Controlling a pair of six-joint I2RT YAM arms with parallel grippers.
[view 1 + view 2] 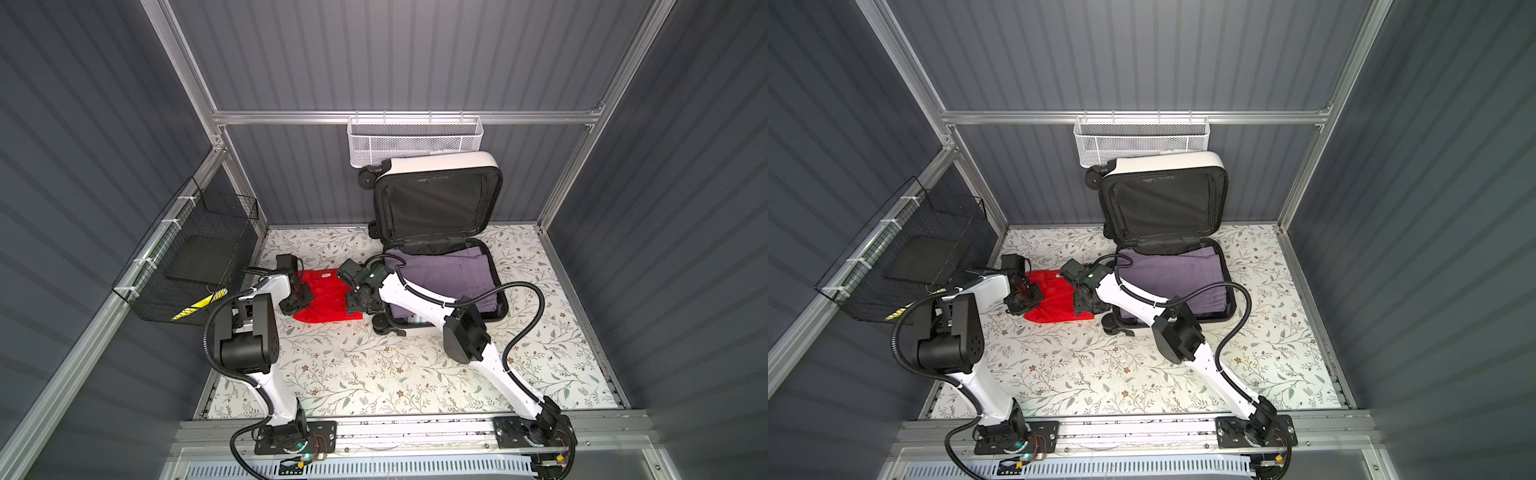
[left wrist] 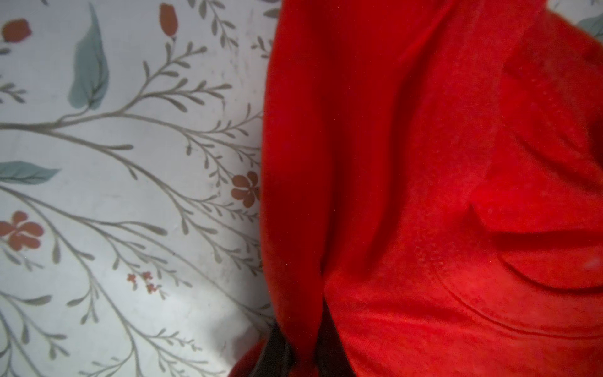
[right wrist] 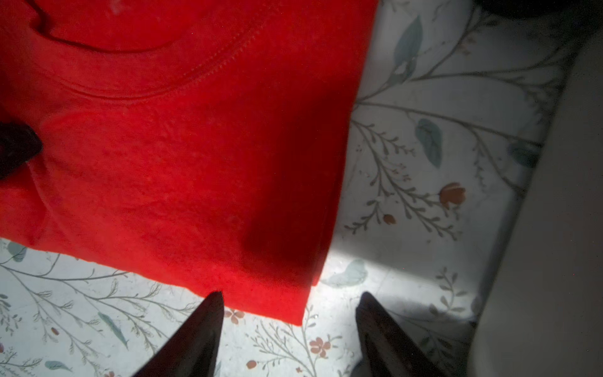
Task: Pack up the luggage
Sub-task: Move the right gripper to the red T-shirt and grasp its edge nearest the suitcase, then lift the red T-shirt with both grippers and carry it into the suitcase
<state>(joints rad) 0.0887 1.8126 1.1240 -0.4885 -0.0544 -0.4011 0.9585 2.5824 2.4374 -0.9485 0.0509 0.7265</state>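
I find a folded garment (image 1: 444,274) in the luggage (image 1: 440,164). A shirt (image 1: 324,301) lies on the table (image 1: 374,374), just left.

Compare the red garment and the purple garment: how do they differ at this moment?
The red garment lies on the table beside the suitcase; the purple garment lies inside the suitcase's lower half. The left gripper is shut on a fold of the red garment and the open right gripper is at its corner; no gripper is at the purple garment. Both are folded clothes.

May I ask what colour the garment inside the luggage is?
Purple garment, clearest in a top view.
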